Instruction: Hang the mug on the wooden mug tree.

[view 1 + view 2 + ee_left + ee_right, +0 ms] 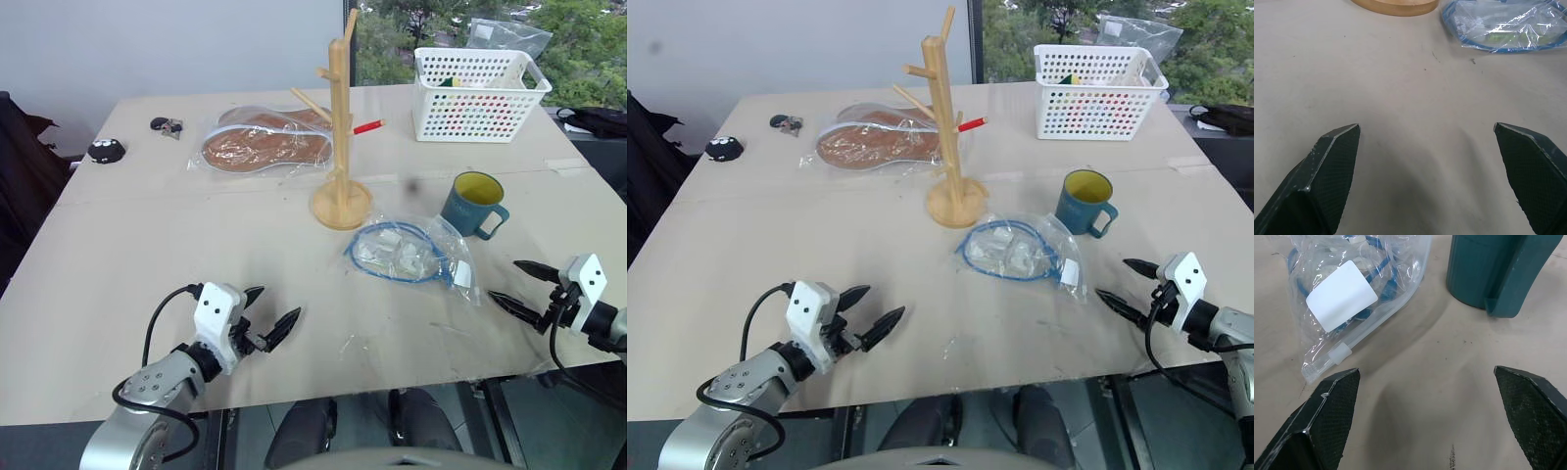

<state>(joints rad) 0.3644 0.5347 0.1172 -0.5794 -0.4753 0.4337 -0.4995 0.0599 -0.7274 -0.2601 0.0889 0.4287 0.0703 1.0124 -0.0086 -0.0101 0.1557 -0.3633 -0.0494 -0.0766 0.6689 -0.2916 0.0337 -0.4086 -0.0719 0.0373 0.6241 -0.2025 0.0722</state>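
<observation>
The dark teal mug [474, 205] with a yellow inside stands upright on the table at the right, its handle toward the front right; its lower body and handle [1498, 271] loom ahead of the right fingers. The wooden mug tree [339, 137] rises from a round base at the table's middle, pegs bare. My right gripper [522, 289] hovers open near the front right edge, a short way in front of the mug. My left gripper [267, 311] is open and empty over the front left of the table; the tree's base [1396, 6] lies ahead of it.
A clear bag with a blue cable [409, 253] lies between the tree and the mug. A bagged brown item [263, 142] lies behind the tree. A white basket [475, 93] stands at the back right. Small dark objects [106, 150] sit back left.
</observation>
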